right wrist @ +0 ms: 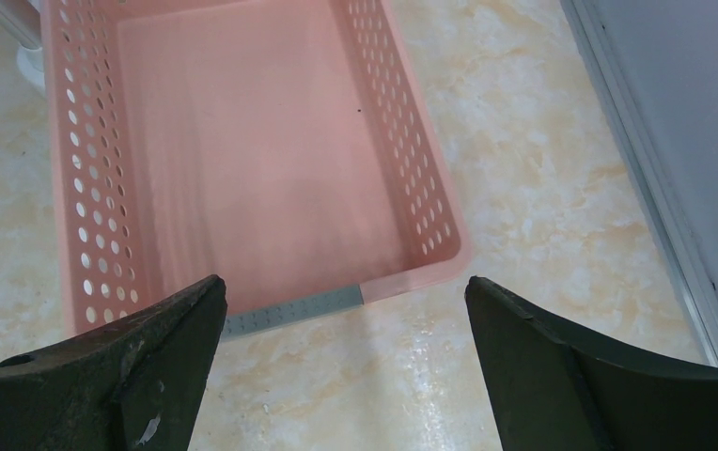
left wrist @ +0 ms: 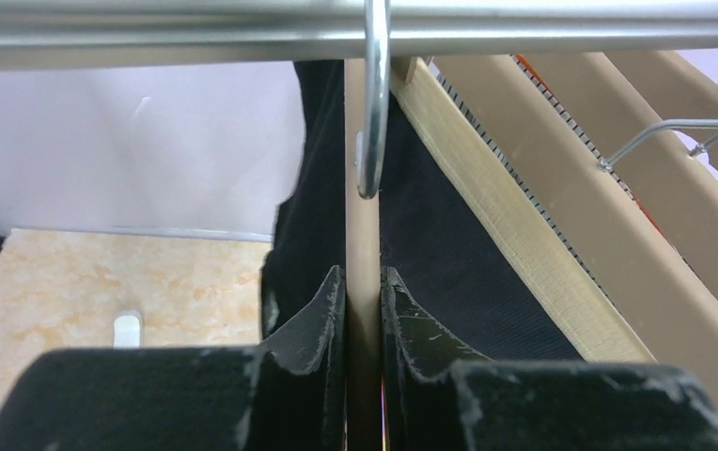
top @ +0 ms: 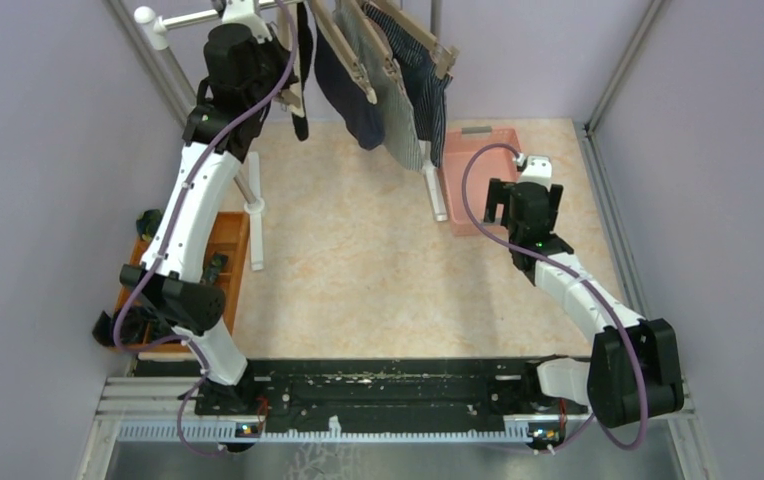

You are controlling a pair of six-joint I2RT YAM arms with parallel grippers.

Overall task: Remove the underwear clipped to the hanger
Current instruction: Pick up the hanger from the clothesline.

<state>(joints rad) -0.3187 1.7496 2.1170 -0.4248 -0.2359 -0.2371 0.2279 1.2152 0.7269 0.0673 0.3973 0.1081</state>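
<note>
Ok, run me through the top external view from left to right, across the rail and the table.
orange bin → black underwear → navy underwear → grey-white striped underwear → dark-blue pinstriped underwear → pink basket → right tool, open

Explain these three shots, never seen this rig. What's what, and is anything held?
Two robot arms are bolted at the near edge of a table. The wide picture looks down from above and behind them; the other two come from cameras on each wrist. The left claw is up at the rail, shut on a beige hanger that clips the black underwear. The right claw hangs open and empty near a pink basket. An orange tray sits on the table by the left arm.
</note>
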